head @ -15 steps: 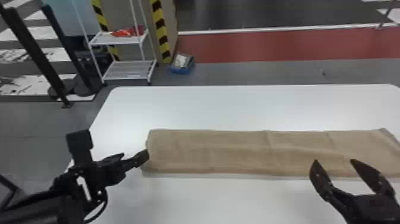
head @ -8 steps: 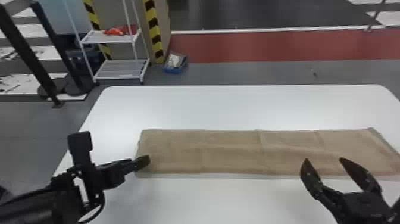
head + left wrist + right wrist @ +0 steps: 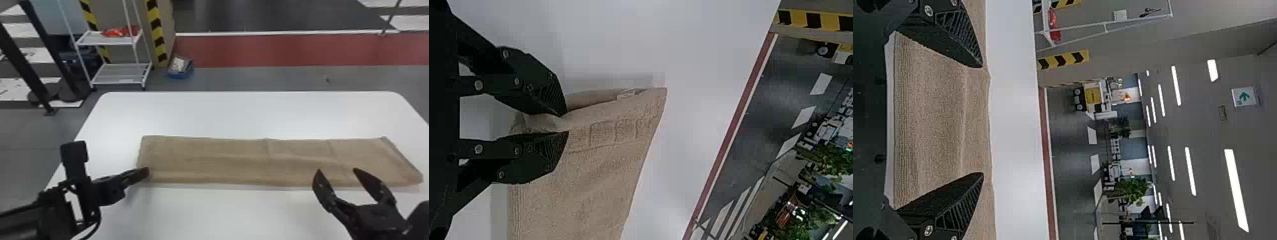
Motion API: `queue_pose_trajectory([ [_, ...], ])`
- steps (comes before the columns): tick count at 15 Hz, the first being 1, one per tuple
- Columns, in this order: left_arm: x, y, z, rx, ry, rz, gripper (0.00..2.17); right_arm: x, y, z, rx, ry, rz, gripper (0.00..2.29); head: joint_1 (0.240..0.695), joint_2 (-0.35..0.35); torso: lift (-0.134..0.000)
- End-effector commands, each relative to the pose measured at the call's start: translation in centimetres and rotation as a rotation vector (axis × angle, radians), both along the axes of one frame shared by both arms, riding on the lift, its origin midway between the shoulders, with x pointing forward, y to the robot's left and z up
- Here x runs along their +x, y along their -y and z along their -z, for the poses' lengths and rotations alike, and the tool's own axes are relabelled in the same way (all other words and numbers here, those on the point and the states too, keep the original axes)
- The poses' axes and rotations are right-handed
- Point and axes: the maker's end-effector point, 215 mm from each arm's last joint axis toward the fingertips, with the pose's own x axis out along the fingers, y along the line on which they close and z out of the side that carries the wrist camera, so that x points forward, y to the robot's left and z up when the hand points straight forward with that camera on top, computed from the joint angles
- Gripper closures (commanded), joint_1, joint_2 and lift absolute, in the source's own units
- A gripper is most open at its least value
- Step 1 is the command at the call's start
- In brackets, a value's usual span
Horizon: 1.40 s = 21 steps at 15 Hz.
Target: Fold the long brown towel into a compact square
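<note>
The brown towel (image 3: 239,161) lies as a long flat strip across the white table, its short ends left and right. At its left end, by the near corner, is my left gripper (image 3: 146,173). In the left wrist view, the left gripper (image 3: 566,124) is shut on a raised, bunched edge of the towel (image 3: 594,175). My right gripper (image 3: 335,170) stands open near the towel's front edge, right of its middle. In the right wrist view, the right gripper (image 3: 982,120) has its fingers wide apart, with the towel (image 3: 933,110) seen between and beyond them.
The white table (image 3: 255,115) extends behind and in front of the towel. On the floor beyond its far left corner stand a white rack (image 3: 119,68) and a blue box (image 3: 180,67), with black posts (image 3: 27,67) farther left.
The head view's scene has shifted left. Against the table, my left gripper has moved slightly right onto the towel's left end. The right gripper has kept its place over the table.
</note>
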Motion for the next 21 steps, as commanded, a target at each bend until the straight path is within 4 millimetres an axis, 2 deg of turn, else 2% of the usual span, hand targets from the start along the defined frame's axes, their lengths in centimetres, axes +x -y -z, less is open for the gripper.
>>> queue_pose_trajectory([
  [1, -0.1, -0.8, -1.0, 0.006, 0.02, -0.015, 2.15, 0.0, 0.0, 0.2, 0.0, -0.005, 0.0, 0.11, 0.695, 0.061, -0.123],
  [3, -0.1, -2.5, -2.1, 0.01, 0.044, -0.043, 2.15, 0.0, 0.0, 0.2, 0.0, -0.005, 0.0, 0.11, 0.695, 0.074, -0.123],
  [8, -1.1, -10.5, -3.7, -0.002, 0.066, -0.205, 2.15, 0.0, 0.3, 0.1, -0.003, -0.003, 0.005, 0.11, 0.695, 0.127, -0.123],
  [9, -1.9, -11.4, -3.4, -0.027, 0.042, -0.231, 2.15, 0.0, 0.4, 0.2, -0.004, -0.004, 0.006, 0.11, 0.695, 0.161, -0.123],
  [11, -2.8, -11.7, -5.1, -0.072, 0.034, -0.247, 2.15, 0.0, 0.4, 0.1, -0.004, -0.001, 0.007, 0.11, 0.695, 0.191, -0.123],
  [13, -3.7, -8.7, -8.2, -0.083, 0.04, -0.185, 2.15, 0.1, 0.4, 0.0, -0.001, 0.0, 0.008, 0.11, 0.695, 0.212, -0.123],
  [15, -3.2, -3.3, -11.3, -0.03, 0.068, -0.075, 2.15, 0.0, 0.4, 0.0, 0.0, 0.0, 0.009, 0.11, 0.695, 0.198, -0.123],
  [17, -2.3, 4.0, -12.9, 0.019, 0.084, 0.052, 2.15, -0.1, 0.4, 0.0, 0.0, -0.001, 0.011, 0.11, 0.695, 0.155, -0.123],
  [18, -1.6, 7.6, -14.5, 0.052, 0.114, 0.107, 2.15, -0.1, 0.4, -0.1, 0.0, 0.0, 0.011, 0.11, 0.695, 0.092, -0.123],
  [21, -1.2, 17.2, -15.9, 0.171, 0.121, 0.271, 2.15, -0.3, 0.7, -0.1, -0.004, 0.0, 0.013, 0.11, 0.695, -0.015, -0.123],
])
